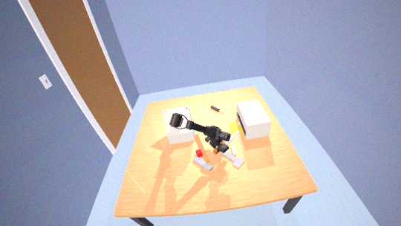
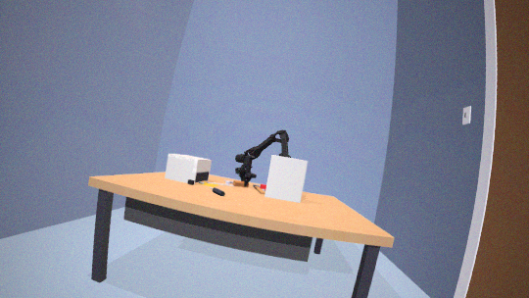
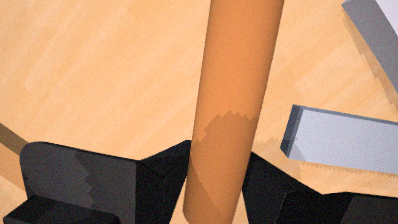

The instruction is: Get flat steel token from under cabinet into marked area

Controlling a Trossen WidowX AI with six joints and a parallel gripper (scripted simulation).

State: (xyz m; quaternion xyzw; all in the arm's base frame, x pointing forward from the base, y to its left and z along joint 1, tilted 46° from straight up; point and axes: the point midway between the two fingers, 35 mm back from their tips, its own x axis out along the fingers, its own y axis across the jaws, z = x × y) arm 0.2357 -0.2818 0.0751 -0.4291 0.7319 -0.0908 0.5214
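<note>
My gripper [image 3: 216, 151] [image 2: 246, 182] is shut on an orange-brown round rod [image 3: 240, 60], low over the table. The rod runs away from the fingers in the wrist view; its near end shows between them. The white cabinet [image 1: 257, 118] [image 2: 182, 168] stands beyond the gripper, with a dark opening on the side facing the arm. The yellow marked area [image 1: 233, 127] lies in front of that opening. I cannot make out the steel token in any view.
A pale T-shaped tool [image 1: 238, 163], a grey bar [image 1: 203, 163], a red cube [image 1: 199, 152], a brown strip [image 1: 200, 145] and a small white piece [image 1: 233, 150] lie around the gripper. A white stick [image 1: 234, 137] lies near the yellow area. A dark-handled tool [image 1: 215, 108] [image 2: 218, 191] lies farther off. A white block [image 1: 180, 137] [image 2: 286, 178] stands by the arm.
</note>
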